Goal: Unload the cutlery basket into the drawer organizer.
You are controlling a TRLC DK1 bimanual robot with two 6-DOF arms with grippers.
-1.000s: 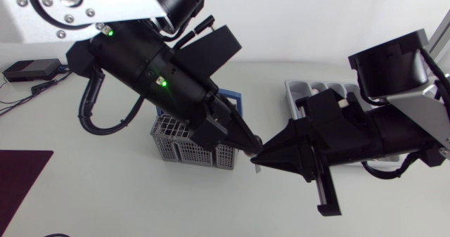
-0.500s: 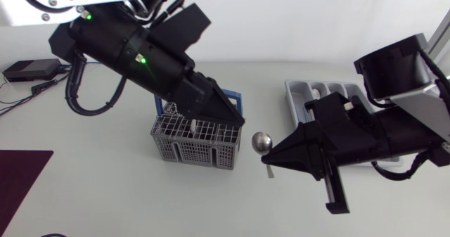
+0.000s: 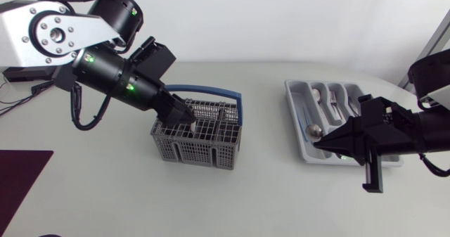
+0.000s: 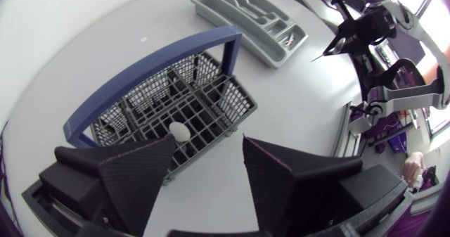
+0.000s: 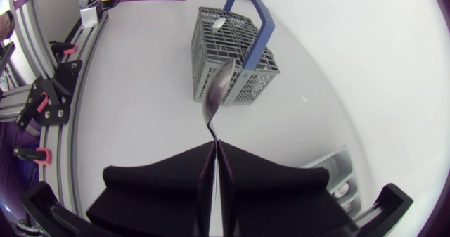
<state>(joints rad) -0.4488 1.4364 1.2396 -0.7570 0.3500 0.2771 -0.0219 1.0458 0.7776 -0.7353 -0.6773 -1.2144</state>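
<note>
Between the right pincer's fingers, pressed together on its handle, a spoon sticks out with its bowl ahead of the tips. From the head view that bowl hangs over the drawer organizer's outer long compartment, at the end under the pincer. I judge the step in hand to be delivery: this piece is out of the cutlery basket and about to be put down. The next move probably calls for turning the spoon to lie along a compartment, lowering it close to the tray floor, then parting the fingers. Other cutlery already lies in the compartments beyond the pincer, so a free or matching slot has to be chosen. The one under the bowl is not free.

Well apart from that, the left pincer hangs over the basket with its fingers spread and nothing between them. A white-ended piece stands in a grid cell just ahead of one finger, a likely next pick. The blue handle arches across the basket beyond the pincer, and the narrow grid cells leave little room for broad fingers, so a descent there needs care. A dark mat and a small black box sit on the tabletop far to the left of the left pincer, clear of both paths.
</note>
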